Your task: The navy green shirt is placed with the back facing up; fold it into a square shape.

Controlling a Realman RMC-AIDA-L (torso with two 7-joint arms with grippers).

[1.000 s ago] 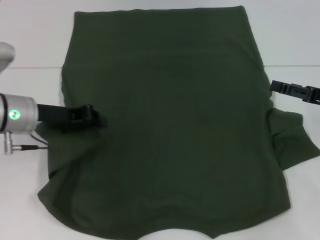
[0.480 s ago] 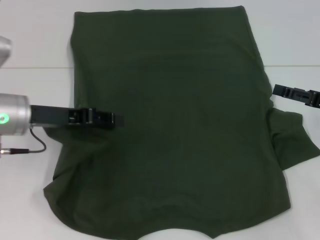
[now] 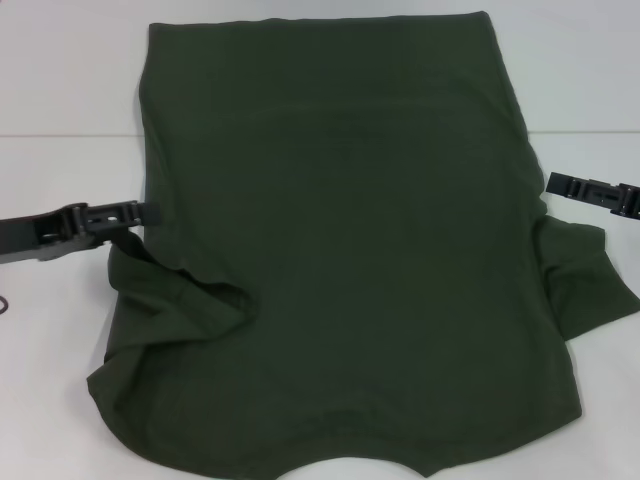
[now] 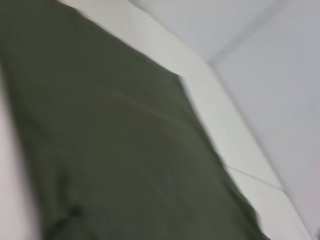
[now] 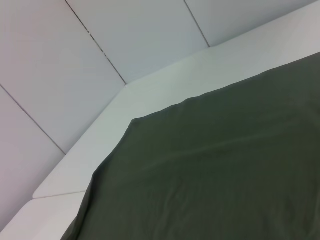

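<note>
Currently the navy green shirt [image 3: 350, 250] lies spread over a white table [image 3: 60, 90], plain side up, no lettering visible. Soft matte cotton, dark olive, mostly flat across the middle with faint shallow creases. Far hem edge straight; near edge curves inward at the centre. Left sleeve is folded in onto the body, leaving a raised rumpled ridge [image 3: 190, 295] low on the left side. Right sleeve [image 3: 585, 285] still sticks out flat on the table.

Left gripper [image 3: 135, 213]: black, slim, coming in from the left edge, tip right at the shirt's left border just above the folded ridge. Fingers are apart, nothing seen between them; cannot tell if it's touching the cloth.

Right gripper [image 3: 565, 184]: black, entering from the right edge, tip just beside the shirt's right side above the right sleeve, apart from the fabric. Cannot tell whether its fingers are apart or together.

Left wrist view: blurred, olive cloth [image 4: 115, 150] filling most of it, white tabletop and pale wall behind. Right wrist view: shirt's corner [image 5: 210, 175] flat on the white table, pale panelled wall [image 5: 75, 65] behind with thin seams.
</note>
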